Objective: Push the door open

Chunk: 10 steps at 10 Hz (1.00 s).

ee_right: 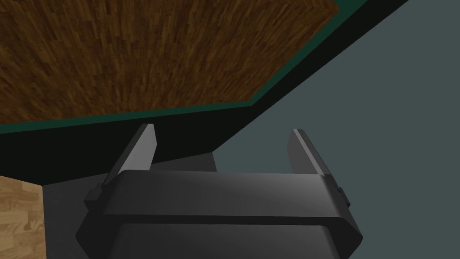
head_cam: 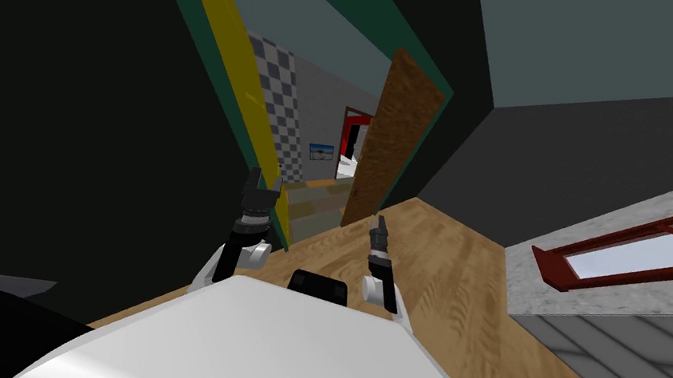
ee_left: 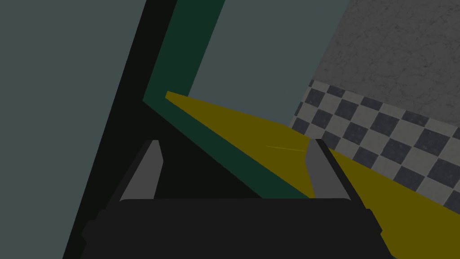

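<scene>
Brown wood-grain door leaf (head_cam: 397, 142) hung at the R side of the dark green door frame (ee_left: 188, 45), only partly open, still blocking the R part of the opening, w/ its lower corner at the edge of the light wooden plank floor (head_cam: 429, 274). Through the gap a grey-and-dark checkered wall (head_cam: 281, 103) showed, plus a small framed picture (head_cam: 321, 151) and a red inner frame (head_cam: 355, 121) further in.

A long flat yellow strip (head_cam: 239, 82) ran along the frame's L side. L gripper (head_cam: 265, 182) sat at that strip's lower end, blades spread wide, nothing between them. In the L wrist view one finger (ee_left: 321, 171) overlapped the yellow strip (ee_left: 251, 144), w/ the checkered wall (ee_left: 382, 139) beyond it. Contact w/ the strip: couldn't tell.

R gripper (head_cam: 381, 224) was just beside the door's lower corner, over the floor. R wrist view had its blades apart and empty (ee_right: 223, 130), facing the brown door (ee_right: 134, 54) and the green edging along it. Touching or not: couldn't tell.

Off to the R, well apart from the door, a red-framed window (head_cam: 640, 252) sat in a grey stone-look wall (head_cam: 554, 298).
</scene>
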{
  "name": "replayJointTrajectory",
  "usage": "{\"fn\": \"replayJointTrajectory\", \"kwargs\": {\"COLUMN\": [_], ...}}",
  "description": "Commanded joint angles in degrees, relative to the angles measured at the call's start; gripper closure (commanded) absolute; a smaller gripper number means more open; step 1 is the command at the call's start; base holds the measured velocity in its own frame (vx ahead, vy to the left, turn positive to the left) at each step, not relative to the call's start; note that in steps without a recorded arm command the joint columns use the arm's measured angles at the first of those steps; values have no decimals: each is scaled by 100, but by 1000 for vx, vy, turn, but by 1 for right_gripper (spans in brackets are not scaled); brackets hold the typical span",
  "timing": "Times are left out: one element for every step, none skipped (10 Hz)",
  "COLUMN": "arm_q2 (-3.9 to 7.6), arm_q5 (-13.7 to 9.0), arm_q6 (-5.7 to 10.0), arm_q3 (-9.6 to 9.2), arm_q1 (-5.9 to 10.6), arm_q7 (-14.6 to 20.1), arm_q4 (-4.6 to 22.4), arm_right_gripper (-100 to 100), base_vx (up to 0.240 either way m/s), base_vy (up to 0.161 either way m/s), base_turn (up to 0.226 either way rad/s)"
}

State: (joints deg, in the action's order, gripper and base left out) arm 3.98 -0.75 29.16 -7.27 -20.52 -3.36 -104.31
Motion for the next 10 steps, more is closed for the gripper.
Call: {"fn": "replayJointTrajectory", "kwargs": {"arm_q2": [24,38,52,66,78,88,97,107,117,126], "arm_q5": [2,3,4,5,6,7,8,9,10,11], "arm_q6": [79,110,141,172,204,237,269,302,335,368], "arm_q3": [-44,-69,-95,-121,-147,-174,-202,-229,-256,-284], "arm_q1": [91,150,209,267,328,390,453,515,578,640], "arm_q7": [27,42,58,73,89,105,122,138,155,171], "arm_q4": [235,365,494,623,757,894,1032,1170,1307,1445], "arm_right_gripper": [-100,-100,-100,-100,-100,-100,-100,-100,-100,-100], "base_vx": [98,87,87,92,96,98,93,78,80,96], "base_vy": [-80,-72,-63,-63,-66,-73,-79,-82,-70,-74], "base_turn": [48,45,41,43,41,56,42,40,50,49]}}
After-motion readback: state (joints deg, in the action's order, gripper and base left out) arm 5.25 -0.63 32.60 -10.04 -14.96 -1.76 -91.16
